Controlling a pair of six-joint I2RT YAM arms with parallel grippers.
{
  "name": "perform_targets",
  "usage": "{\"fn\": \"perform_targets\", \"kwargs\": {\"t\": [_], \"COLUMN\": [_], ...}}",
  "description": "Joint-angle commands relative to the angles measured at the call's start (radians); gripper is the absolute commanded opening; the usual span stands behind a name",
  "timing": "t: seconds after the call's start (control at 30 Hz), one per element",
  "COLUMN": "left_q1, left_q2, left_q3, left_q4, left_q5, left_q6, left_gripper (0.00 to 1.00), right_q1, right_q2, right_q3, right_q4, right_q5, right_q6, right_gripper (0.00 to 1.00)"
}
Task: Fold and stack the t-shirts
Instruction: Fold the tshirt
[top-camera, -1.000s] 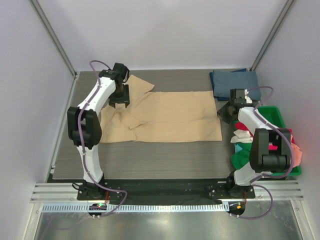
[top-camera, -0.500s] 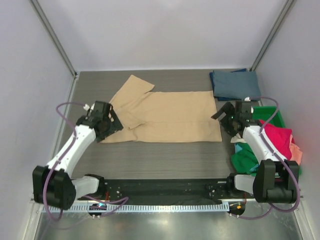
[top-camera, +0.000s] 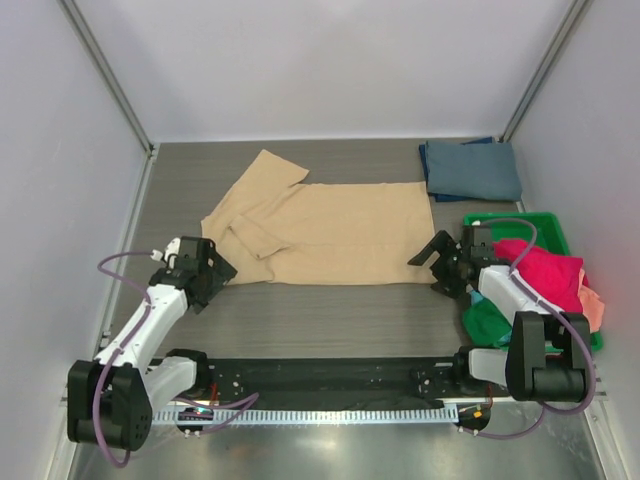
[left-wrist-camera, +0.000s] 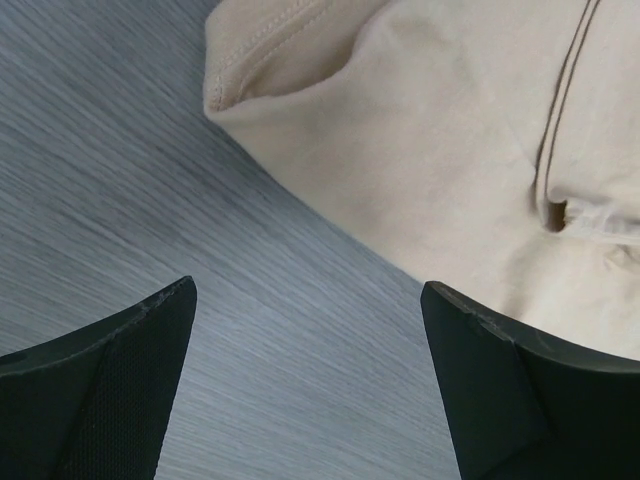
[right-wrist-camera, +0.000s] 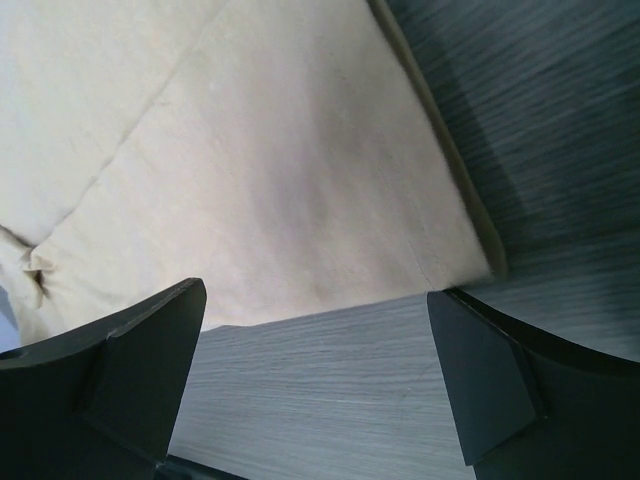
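The tan t-shirt (top-camera: 330, 228) lies spread on the grey table, its sleeves bunched at the left. A slate blue-grey t-shirt (top-camera: 472, 168) lies folded at the back right. My left gripper (top-camera: 215, 268) is open and empty over bare table beside the shirt's near left corner (left-wrist-camera: 300, 60). My right gripper (top-camera: 430, 262) is open and empty just off the shirt's near right corner (right-wrist-camera: 470, 230). Magenta (top-camera: 545, 272), green (top-camera: 487, 322) and peach (top-camera: 594, 310) shirts fill the bin.
A green plastic bin (top-camera: 510, 221) stands at the right edge, close behind my right arm. White enclosure walls surround the table. A black rail (top-camera: 320, 375) runs along the near edge between the arm bases.
Both arms have drawn back from the shirt's far side toward the near edge. The left gripper went from the upper left sleeve down to the near left corner. The shirt's left side now lies flatter.
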Motion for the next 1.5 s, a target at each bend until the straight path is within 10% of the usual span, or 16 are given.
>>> {"fn": "perform_targets", "kwargs": {"t": [0.0,0.3,0.47,0.63,0.7,0.8,1.27,1.33,1.4,1.47], "left_q1": [0.006,0.093,0.178,0.202,0.208,0.219,0.316,0.319,0.320,0.301], "left_q2": [0.001,0.122,0.231,0.303,0.301,0.239,-0.179,-0.235,-0.312,-0.373], "left_q3": [0.004,-0.016,-0.003,0.044,0.067,0.122,0.063,0.024,-0.005,-0.011], "left_q4": [0.077,0.201,0.290,0.342,0.333,0.259,-0.073,-0.114,-0.174,-0.202], "left_q5": [-0.063,-0.088,-0.016,0.013,0.015,0.007,0.016,0.027,0.038,0.035], "left_q6": [-0.031,-0.008,-0.006,0.015,0.026,0.025,-0.023,-0.032,-0.055,-0.084], "left_gripper": [0.93,0.88,0.77,0.20,0.00,0.00,0.07,0.12,0.30,0.60], "right_q1": [-0.005,-0.045,-0.056,-0.056,-0.056,-0.056,-0.056,-0.056,-0.056,-0.056], "right_q2": [0.065,0.160,0.188,0.156,0.127,0.079,-0.206,-0.221,-0.261,-0.296], "right_q3": [-0.021,0.000,0.000,-0.023,-0.021,0.018,-0.058,-0.092,-0.116,-0.123], "right_q4": [0.071,0.131,0.162,0.166,0.151,0.090,-0.105,-0.112,-0.127,-0.148], "right_q5": [-0.018,0.014,0.011,0.016,0.010,0.010,0.042,0.024,0.008,0.013], "right_q6": [0.004,-0.009,-0.008,-0.005,-0.002,-0.005,0.032,0.037,0.040,0.046], "right_gripper": [1.00,0.97,0.68,0.13,0.06,0.01,0.07,0.20,0.59,0.77]}}
